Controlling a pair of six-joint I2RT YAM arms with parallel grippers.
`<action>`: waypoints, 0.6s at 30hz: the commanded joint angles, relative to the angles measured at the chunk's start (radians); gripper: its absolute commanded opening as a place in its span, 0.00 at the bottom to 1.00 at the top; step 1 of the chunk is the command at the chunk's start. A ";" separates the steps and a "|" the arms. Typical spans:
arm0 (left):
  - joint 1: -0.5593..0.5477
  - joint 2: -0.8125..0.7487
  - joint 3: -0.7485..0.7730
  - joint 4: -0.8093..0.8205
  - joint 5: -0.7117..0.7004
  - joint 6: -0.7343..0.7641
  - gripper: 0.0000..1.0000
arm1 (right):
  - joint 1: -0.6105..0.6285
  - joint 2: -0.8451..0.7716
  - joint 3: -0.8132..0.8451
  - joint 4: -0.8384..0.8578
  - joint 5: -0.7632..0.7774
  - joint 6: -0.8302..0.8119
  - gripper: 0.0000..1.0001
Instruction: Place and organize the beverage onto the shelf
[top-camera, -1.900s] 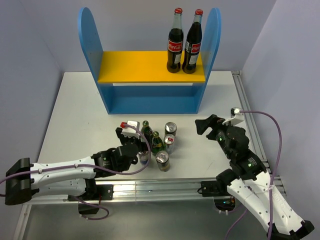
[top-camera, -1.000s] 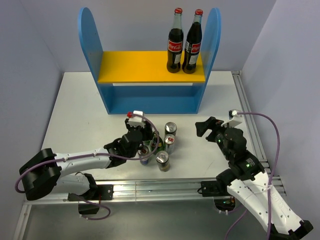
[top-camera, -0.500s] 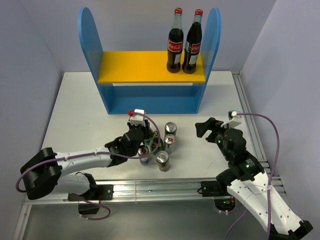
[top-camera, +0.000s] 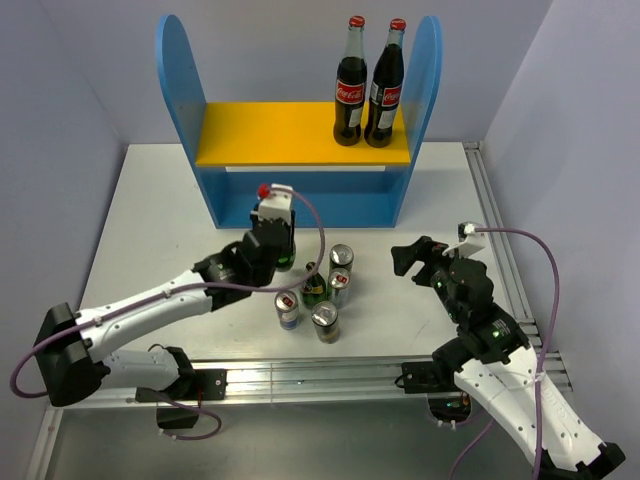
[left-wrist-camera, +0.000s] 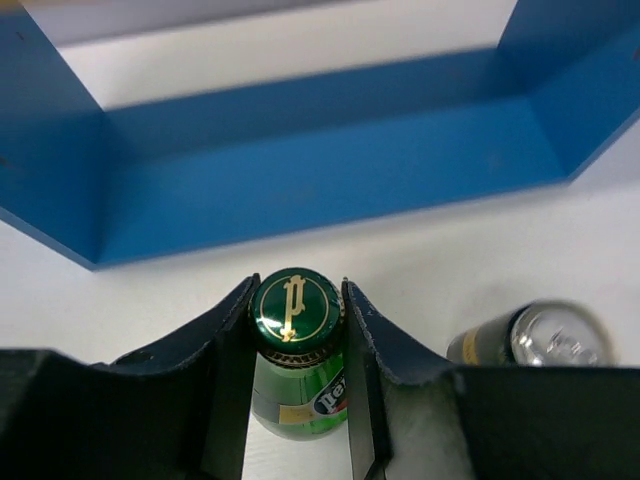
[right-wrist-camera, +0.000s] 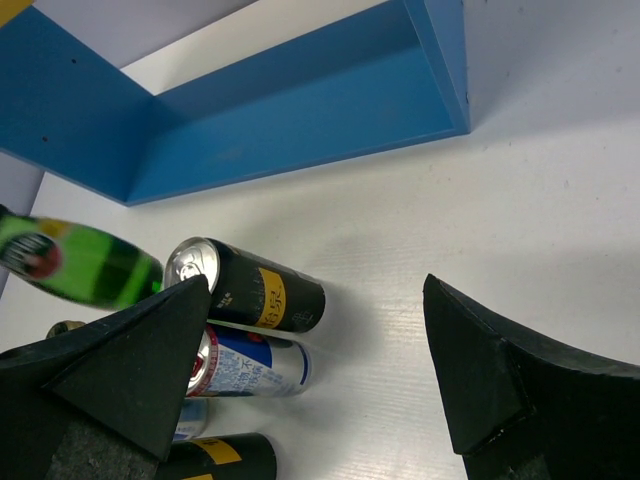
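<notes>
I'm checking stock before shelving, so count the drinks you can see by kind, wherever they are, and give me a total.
Cola bottles: 2
Green bottles: 2, one in the left gripper
Silver-blue cans: 2
Dark cans: 2
Total: 8

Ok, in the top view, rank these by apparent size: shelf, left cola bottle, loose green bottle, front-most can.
1. shelf
2. left cola bottle
3. loose green bottle and front-most can: both are foreshortened from above and look about alike, so I won't rank them.
</notes>
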 joint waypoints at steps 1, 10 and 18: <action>0.041 -0.093 0.229 0.015 -0.025 0.078 0.00 | 0.004 -0.014 -0.001 0.018 0.016 0.001 0.94; 0.217 0.014 0.690 -0.181 0.093 0.175 0.00 | 0.004 -0.028 -0.009 0.012 0.019 0.010 0.94; 0.426 0.201 1.113 -0.370 0.283 0.146 0.00 | 0.004 -0.047 -0.014 0.007 0.027 0.016 0.93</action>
